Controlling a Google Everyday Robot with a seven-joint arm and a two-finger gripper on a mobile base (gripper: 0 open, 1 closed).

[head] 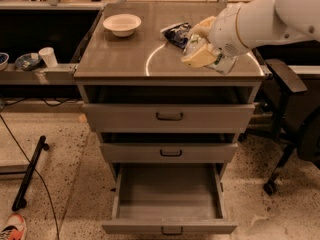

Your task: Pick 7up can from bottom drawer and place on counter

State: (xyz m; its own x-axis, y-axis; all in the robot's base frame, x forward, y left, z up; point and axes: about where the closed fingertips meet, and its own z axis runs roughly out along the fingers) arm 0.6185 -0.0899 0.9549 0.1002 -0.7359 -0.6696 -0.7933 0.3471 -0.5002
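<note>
My gripper (199, 42) hangs over the right part of the counter (120, 56), inside the thin white circle marked on it. Its cream fingers (201, 58) are shut on the 7up can (193, 43), a whitish-silver can with green markings, held tilted just above the counter top. Most of the can is hidden by the fingers. The bottom drawer (170, 227) is pulled out at the foot of the cabinet and its inside shows nothing in it.
A white bowl (122, 24) stands at the counter's back left. A dark blue snack bag (176, 34) lies just behind the gripper. The two upper drawers (169, 117) are closed. A chair (285, 84) stands right of the cabinet; a shelf with cups (48, 56) lies to the left.
</note>
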